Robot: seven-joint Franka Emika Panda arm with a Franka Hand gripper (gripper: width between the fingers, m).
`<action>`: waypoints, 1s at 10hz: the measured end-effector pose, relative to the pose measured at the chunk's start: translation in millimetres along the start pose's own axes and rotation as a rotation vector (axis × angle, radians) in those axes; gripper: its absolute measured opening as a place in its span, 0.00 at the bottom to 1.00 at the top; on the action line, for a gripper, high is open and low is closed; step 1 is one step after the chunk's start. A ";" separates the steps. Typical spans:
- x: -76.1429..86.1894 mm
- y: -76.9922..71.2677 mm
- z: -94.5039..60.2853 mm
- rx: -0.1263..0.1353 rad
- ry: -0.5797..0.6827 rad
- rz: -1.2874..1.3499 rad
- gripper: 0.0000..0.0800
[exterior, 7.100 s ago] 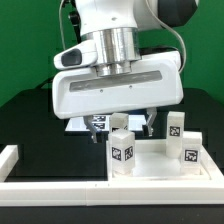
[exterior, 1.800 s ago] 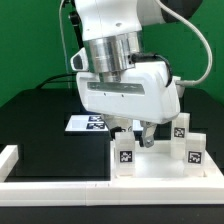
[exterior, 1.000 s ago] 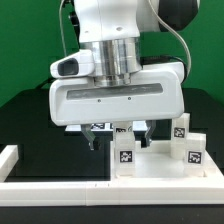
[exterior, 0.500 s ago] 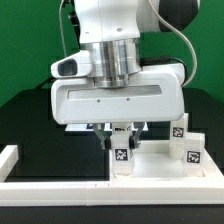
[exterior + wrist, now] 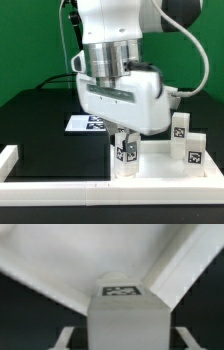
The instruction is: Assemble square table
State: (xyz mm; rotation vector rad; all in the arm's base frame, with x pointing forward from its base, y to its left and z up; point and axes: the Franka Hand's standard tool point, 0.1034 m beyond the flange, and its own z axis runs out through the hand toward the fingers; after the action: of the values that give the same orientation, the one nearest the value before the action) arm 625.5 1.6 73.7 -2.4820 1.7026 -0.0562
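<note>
Gripper: we see the gripper (image 5: 124, 135) low over the near corner of the square panel, on the exterior view's left side of that panel. Its two fingers stand on both sides of one block leg and are closed on it. In the wrist view the fingers (image 5: 66, 337) appear only as pale blurred strips at either side of the leg.

Held leg: the leg in the gripper (image 5: 125, 155) stands upright at the panel's corner, with its black and white tag turned to the camera. In the wrist view (image 5: 124, 308) we look down along this leg and see a tag on its side face. We cannot tell if its foot is already inside a corner socket.

Square panel: the large white panel (image 5: 160, 170) lies flat on the black table, beside the front rail. In the wrist view it fills the background as a white surface with a raised edge.

Other legs: we see two more legs (image 5: 186, 140) upright at the exterior view's right side of the panel, close to each other, tags facing the camera.

Rail: a long white rail (image 5: 60, 185) runs along the front of the table.

Marker board: the marker board (image 5: 85, 123) lies flat behind the arm, partly hidden by it.
</note>
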 end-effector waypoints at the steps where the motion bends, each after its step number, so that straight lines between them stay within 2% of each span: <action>1: -0.8 3.0 -0.3 0.048 0.003 0.196 0.37; 2: 0.8 5.1 -0.3 0.069 -0.010 0.263 0.37; 3: 0.6 5.4 -0.1 0.071 -0.016 0.315 0.37; 4: -0.6 5.1 0.7 0.070 -0.017 0.329 0.48; 5: -0.7 5.2 1.0 0.070 -0.015 0.288 0.48; 6: -0.7 4.8 1.4 0.069 -0.008 0.243 0.72; 7: -0.8 0.9 2.8 0.074 0.031 -0.049 0.79; 8: -3.5 -1.8 3.4 0.075 0.045 -0.258 0.80; 10: -7.9 -2.6 4.0 0.065 0.050 -0.428 0.81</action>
State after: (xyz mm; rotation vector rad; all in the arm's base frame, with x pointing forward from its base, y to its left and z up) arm 625.5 10.2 70.4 -2.7651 1.1343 -0.2127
